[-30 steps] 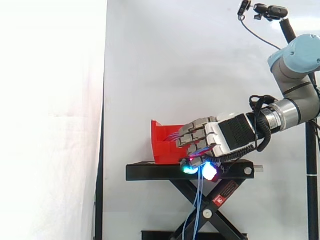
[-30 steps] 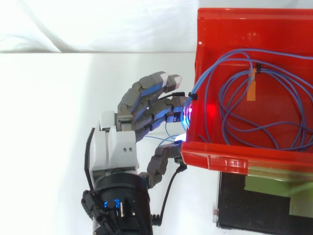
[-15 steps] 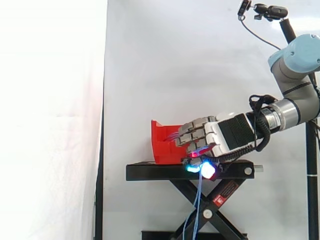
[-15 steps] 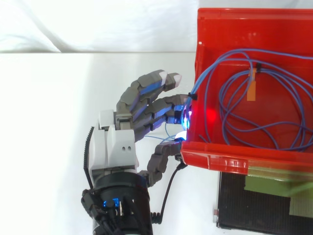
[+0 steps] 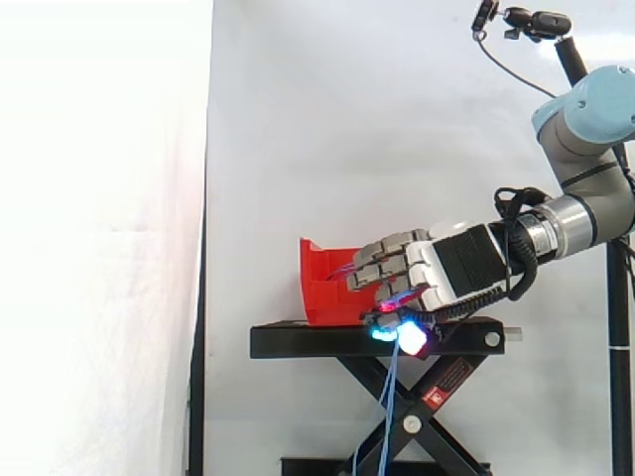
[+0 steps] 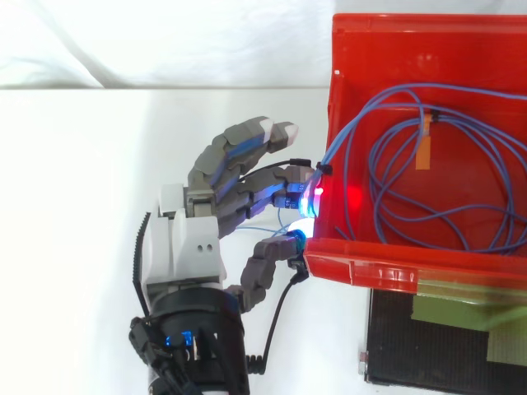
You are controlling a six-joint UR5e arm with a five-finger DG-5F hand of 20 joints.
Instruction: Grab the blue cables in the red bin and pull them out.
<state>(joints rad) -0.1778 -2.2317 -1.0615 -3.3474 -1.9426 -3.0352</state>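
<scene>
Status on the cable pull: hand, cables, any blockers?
Hand mostly open, pinching blue cables at front lip of red bin. Most of coil inside; strands hang past black stand. Nothing blocking.

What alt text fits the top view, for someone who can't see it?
A robot hand pinches blue cables at the side wall of a red bin. Most of the cable lies looped inside the bin, which sits on a black stand.

One red bin (image 6: 395, 271) counted on one black stand (image 5: 298, 342), one tangled bundle of blue cables (image 6: 344, 132) in the bin, strand count not resolvable, one orange tag (image 6: 424, 148) on the bundle, one hand (image 6: 185, 247), one arm (image 5: 585, 139).
</scene>
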